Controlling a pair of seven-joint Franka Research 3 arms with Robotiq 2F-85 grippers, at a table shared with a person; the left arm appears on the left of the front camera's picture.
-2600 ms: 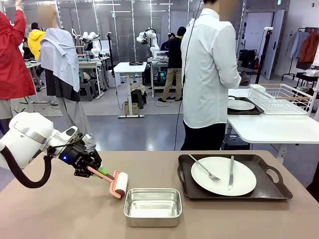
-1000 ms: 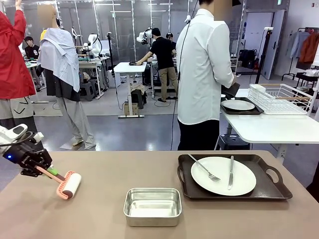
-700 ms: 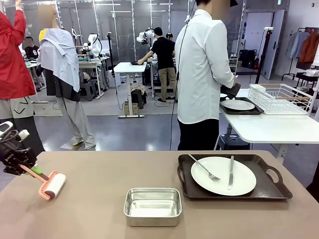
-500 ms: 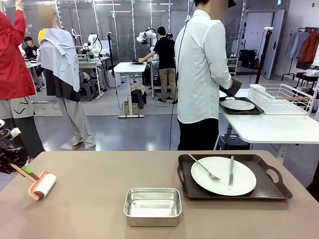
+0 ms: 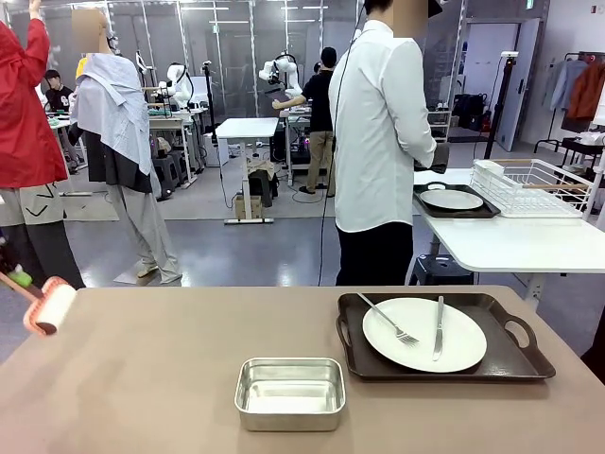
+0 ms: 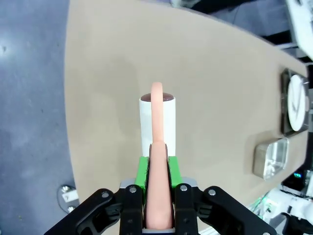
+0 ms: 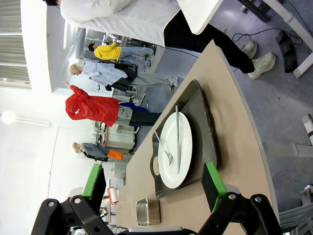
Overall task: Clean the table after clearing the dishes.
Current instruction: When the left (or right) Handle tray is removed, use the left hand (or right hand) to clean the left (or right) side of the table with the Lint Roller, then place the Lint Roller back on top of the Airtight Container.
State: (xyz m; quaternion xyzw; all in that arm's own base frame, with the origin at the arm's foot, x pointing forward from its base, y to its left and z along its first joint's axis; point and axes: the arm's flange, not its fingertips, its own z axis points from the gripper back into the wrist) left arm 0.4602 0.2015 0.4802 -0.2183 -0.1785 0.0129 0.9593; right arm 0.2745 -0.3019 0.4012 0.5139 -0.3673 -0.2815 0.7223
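Front view: the lint roller (image 5: 49, 307) hangs at the left edge of the table (image 5: 170, 378). Far to its right a plate (image 5: 424, 334) with fork (image 5: 388, 320) and knife (image 5: 438, 327) sits on its tray (image 5: 515, 355), beside a steel pan (image 5: 289, 392).

Left wrist view: the left gripper (image 6: 157, 169) is clenched on the roller's pink handle (image 6: 159, 196), with the roll just ahead of it over the table.

Right wrist view: the right gripper (image 7: 153, 181) stands released, plate and tray ahead between its fingers (image 7: 213, 179).

Front cam faces across table (image 5: 142, 378); L wrist looks down, R rolled; all share tray (image 5: 510, 362).
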